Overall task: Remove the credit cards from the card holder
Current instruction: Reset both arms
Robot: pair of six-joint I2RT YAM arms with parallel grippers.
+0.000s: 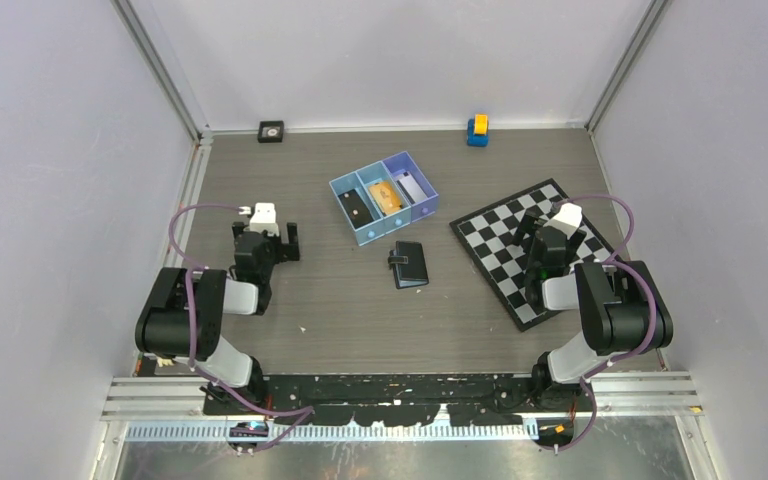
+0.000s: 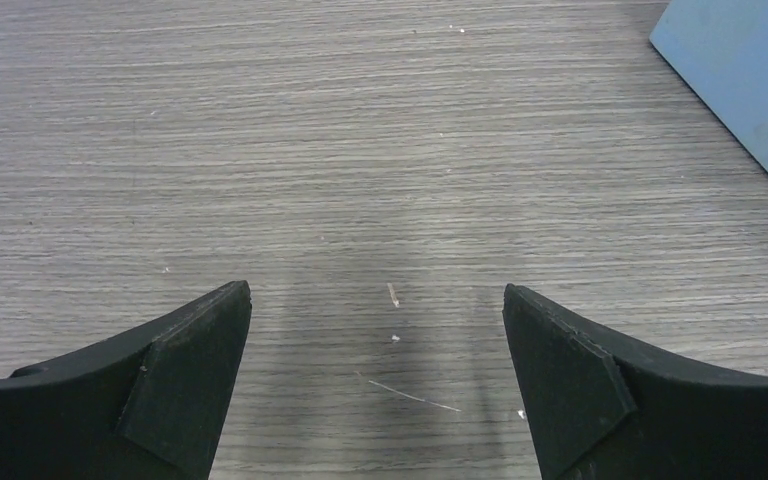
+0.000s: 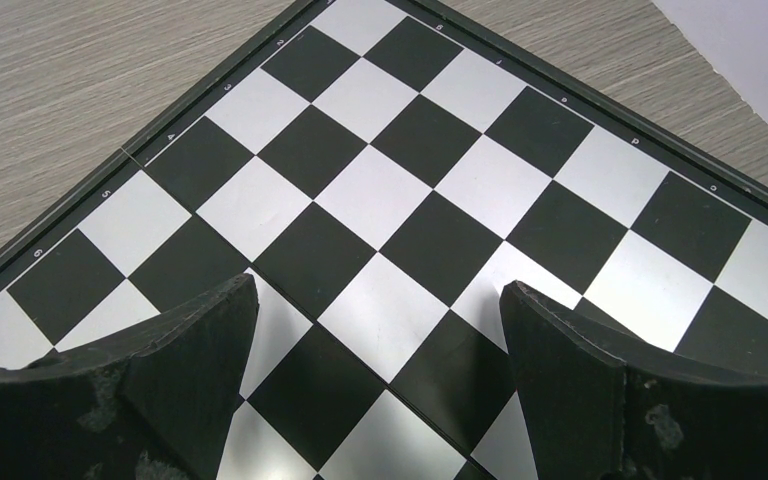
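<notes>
Hovering near the worktop's left edge, left gripper (image 1: 266,245) (image 2: 377,300) had jaws spread wide, gripping nothing, bare wood under it. Blue tray (image 1: 422,206) (image 2: 750,80) sat far-centre, an orange-gold credit card (image 1: 387,196) in its middle compartment. Card holder (image 1: 409,265) lay flat at worktop centre, just nearside of the tray, apart from both grippers. Right gripper (image 1: 550,240) (image 3: 380,295) hung over the chequered board (image 1: 500,250) (image 3: 410,170) by the right edge, jaws wide, empty.

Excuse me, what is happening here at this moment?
Nothing is being handled now. Both arms hover with open fingers: the left gripper over the table, the right gripper over the chequered board. The black card holder lies between them, untouched, near the blue tray, which holds an orange-gold card.
</notes>
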